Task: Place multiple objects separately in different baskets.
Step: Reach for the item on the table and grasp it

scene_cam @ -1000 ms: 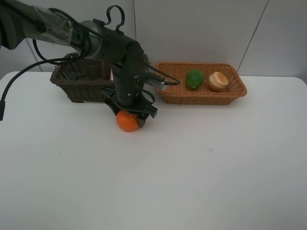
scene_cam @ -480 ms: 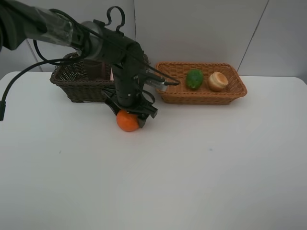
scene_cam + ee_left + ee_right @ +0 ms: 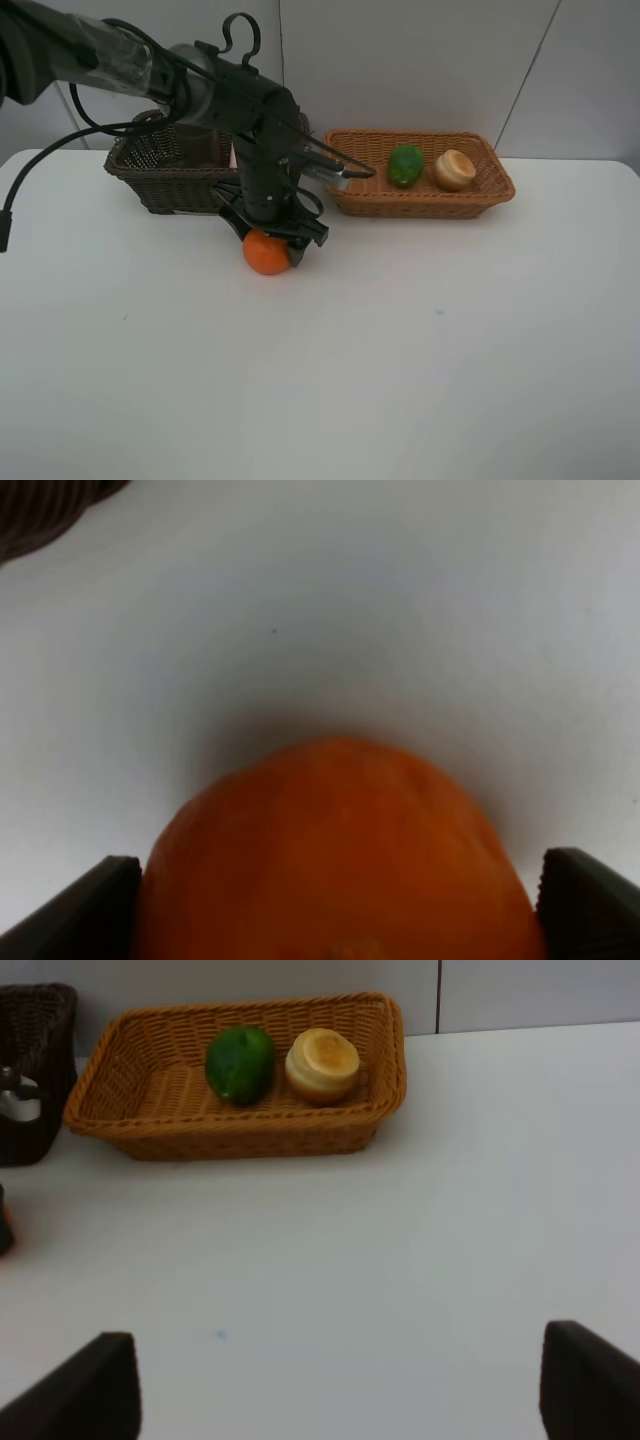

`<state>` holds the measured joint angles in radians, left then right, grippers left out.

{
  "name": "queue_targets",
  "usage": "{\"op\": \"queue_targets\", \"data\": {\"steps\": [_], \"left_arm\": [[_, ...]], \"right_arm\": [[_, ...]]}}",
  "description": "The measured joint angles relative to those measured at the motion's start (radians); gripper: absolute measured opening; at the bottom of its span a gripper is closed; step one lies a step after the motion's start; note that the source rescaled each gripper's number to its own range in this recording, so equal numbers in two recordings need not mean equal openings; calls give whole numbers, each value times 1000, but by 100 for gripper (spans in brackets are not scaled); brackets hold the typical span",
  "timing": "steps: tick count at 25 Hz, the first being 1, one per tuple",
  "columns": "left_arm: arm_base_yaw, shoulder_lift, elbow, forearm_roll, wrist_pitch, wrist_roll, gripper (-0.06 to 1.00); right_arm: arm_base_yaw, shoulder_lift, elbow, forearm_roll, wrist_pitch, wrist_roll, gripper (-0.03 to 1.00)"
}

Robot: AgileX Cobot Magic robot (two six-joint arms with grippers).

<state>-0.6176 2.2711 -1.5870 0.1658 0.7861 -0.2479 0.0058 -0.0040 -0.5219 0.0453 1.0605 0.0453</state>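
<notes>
The orange rests on the white table just in front of the dark brown basket. My left gripper stands over it, open, one finger on each side; in the left wrist view the orange fills the gap of the left gripper between both fingertips. The light tan basket holds a green fruit and a peach-like fruit. My right gripper is open and empty, facing the tan basket from a distance; it does not appear in the exterior view.
The two baskets stand side by side along the table's back edge, with the wall right behind them. A black cable hangs down at the far left. The left arm reaches over the dark basket.
</notes>
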Motion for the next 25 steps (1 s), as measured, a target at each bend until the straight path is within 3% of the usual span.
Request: {"op": "queue_targets", "data": {"steps": [19,22,25], "left_arm": [[0,14,20,-19,-13,0,100],[0,14,20,-19,-14,0,92],[0,14,20,-24,-13,0,91]], "right_arm": [[0,0,0,0,0,0,82],[0,0,0,0,0,0,82],[0,0,0,0,0,0,82]]}}
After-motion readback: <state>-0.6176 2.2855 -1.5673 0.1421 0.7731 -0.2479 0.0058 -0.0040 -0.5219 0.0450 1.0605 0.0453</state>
